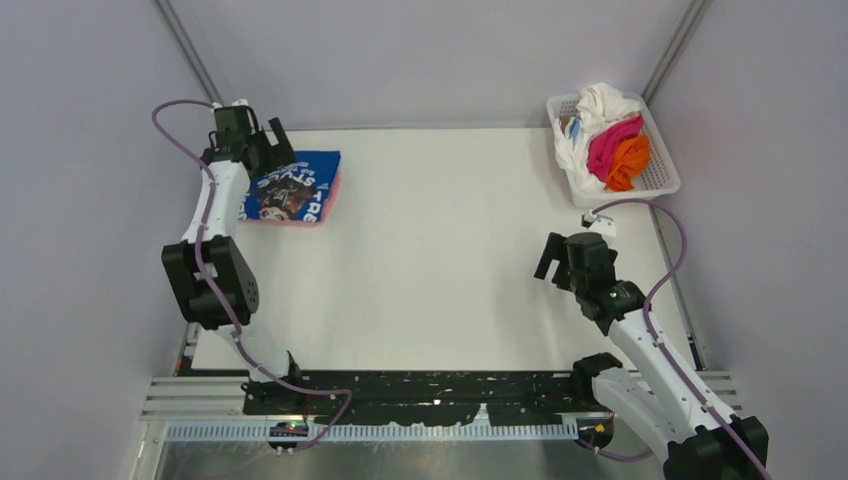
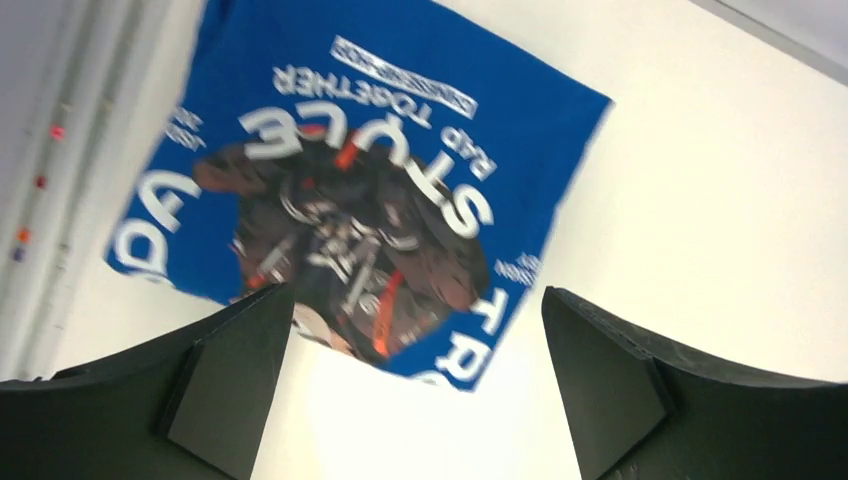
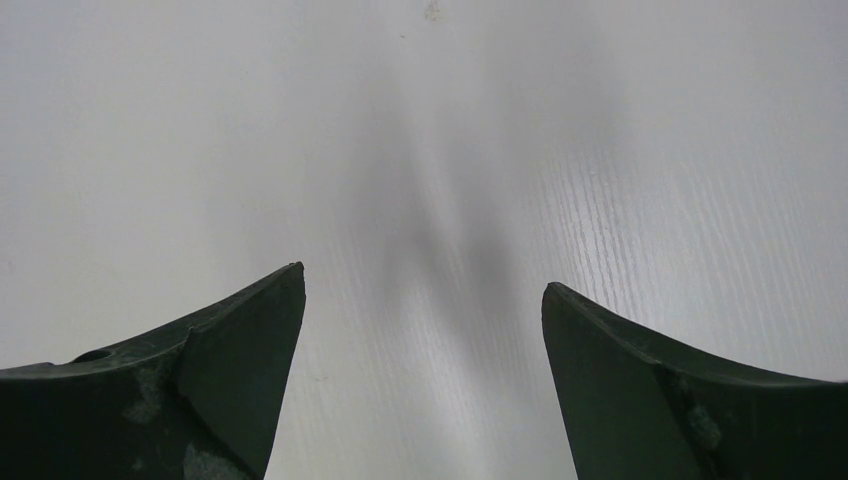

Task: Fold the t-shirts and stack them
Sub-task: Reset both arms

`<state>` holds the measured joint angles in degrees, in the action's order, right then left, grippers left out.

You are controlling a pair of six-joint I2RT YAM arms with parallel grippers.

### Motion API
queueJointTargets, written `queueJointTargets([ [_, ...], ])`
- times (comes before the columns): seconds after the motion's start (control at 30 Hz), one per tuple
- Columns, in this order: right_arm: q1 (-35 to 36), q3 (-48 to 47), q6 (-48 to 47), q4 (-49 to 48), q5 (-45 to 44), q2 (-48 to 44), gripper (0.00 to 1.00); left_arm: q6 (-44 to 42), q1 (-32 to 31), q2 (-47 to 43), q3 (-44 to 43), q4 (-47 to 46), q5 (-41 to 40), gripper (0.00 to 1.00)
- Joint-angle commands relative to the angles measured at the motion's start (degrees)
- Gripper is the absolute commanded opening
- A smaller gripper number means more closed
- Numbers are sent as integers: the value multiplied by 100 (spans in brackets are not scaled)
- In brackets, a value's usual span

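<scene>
The folded blue t-shirt (image 1: 298, 186) lies at the table's (image 1: 450, 260) far left, print up, on a pink shirt (image 1: 337, 186) whose edge peeks out beneath it. The left gripper (image 1: 258, 138) moves well above it, fingers spread and holding nothing. White (image 1: 605, 103), magenta (image 1: 612, 146) and orange (image 1: 631, 161) shirts fill the basket (image 1: 662, 181) at the far right. The right gripper (image 1: 560, 258) hangs released over bare tabletop.

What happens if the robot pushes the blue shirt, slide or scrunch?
Probably scrunch: the blue shirt is soft folded cloth, so it would likely wrinkle. It lies on a pink shirt, so a push might skew the pile. Lifted, it would likely droop.
</scene>
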<state>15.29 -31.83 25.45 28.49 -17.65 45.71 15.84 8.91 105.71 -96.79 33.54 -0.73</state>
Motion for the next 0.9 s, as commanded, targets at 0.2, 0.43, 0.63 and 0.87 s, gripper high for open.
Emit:
queueJointTargets([
  [0.2,-19,19,228,-102,101,-469,95,1224,-1612,-3843,4357,-2200,-43,100],
  [0.43,-17,306,173,-361,212,-929,95,1810,-3305,-5519,6902,-3044,-654,100],
  [0.63,-18,825,155,-826,185,-1438,95,1693,-3510,-6184,7043,-2700,-909,100],
  [0.87,-17,984,193,-883,101,-1667,95,1642,-3510,-6292,7059,-2585,-970,100],
])
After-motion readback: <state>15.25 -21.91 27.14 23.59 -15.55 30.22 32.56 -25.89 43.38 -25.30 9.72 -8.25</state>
